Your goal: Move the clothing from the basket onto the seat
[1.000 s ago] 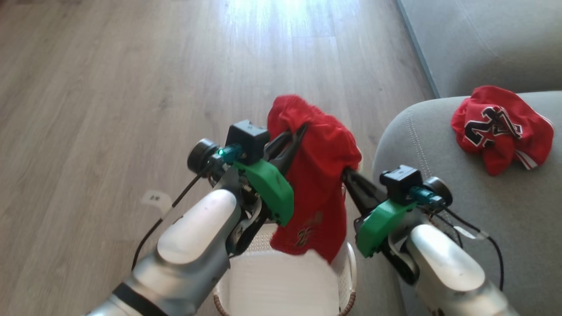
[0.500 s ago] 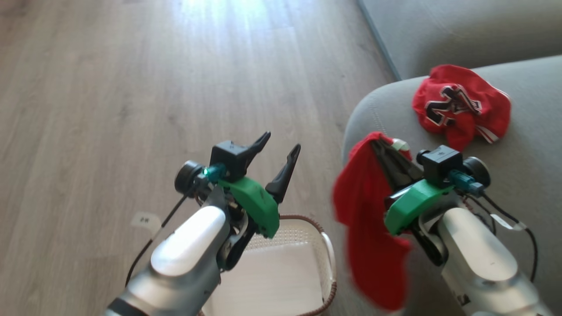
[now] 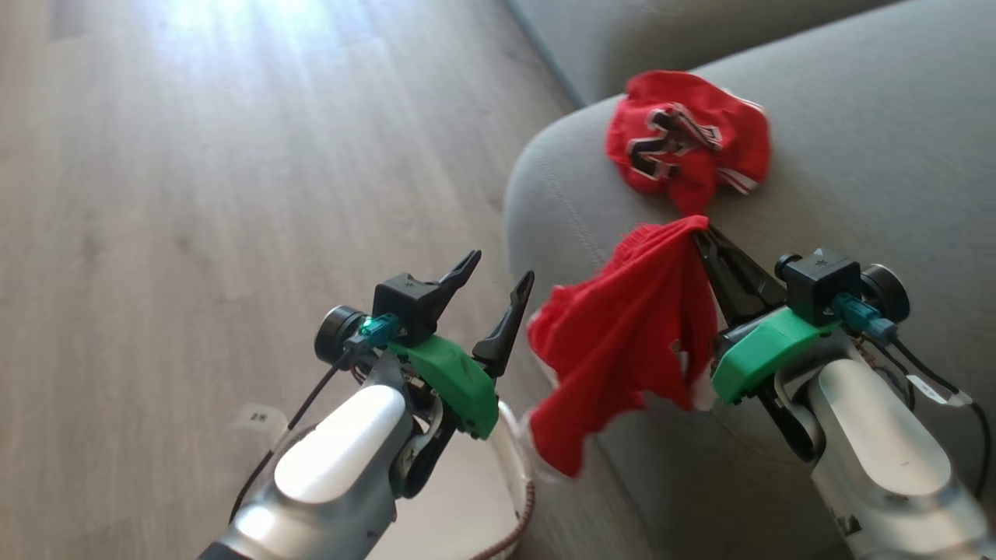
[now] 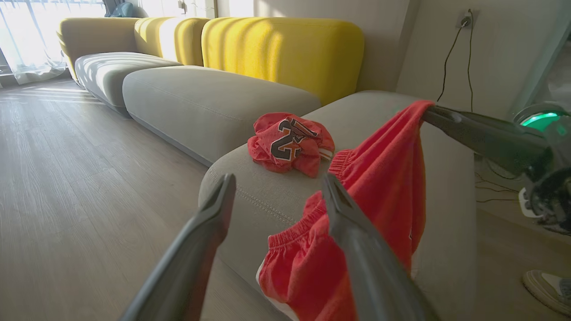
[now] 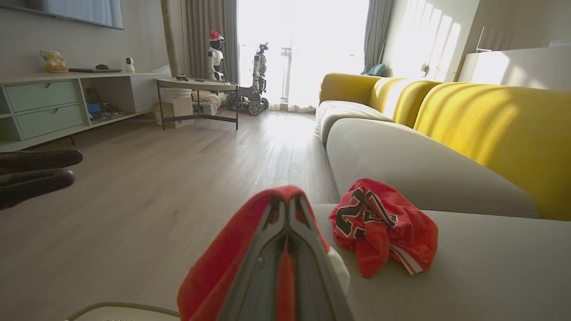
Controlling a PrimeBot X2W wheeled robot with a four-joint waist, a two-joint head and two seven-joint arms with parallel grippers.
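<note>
Pale wood-plank floor (image 3: 194,155) borders the large light-grey fabric seat (image 3: 856,117), where a crumpled shiny red numbered jersey (image 3: 685,140) lies. The right pincer (image 3: 704,233) clenches a second shiny red garment (image 3: 622,334) above the seat's edge, likely to drop it there; the left pincer (image 3: 502,266) gapes empty beside the seat.

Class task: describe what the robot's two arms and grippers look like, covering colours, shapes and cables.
The left forearm and right forearm are glossy silver-white shells. Each wrist carries a bright green plastic bracket, a black boxy camera and a teal plug feeding a black cable. The left gripper and right gripper each have two long, dark, tapering fingers. A white tag marks the right arm's cable.
</note>
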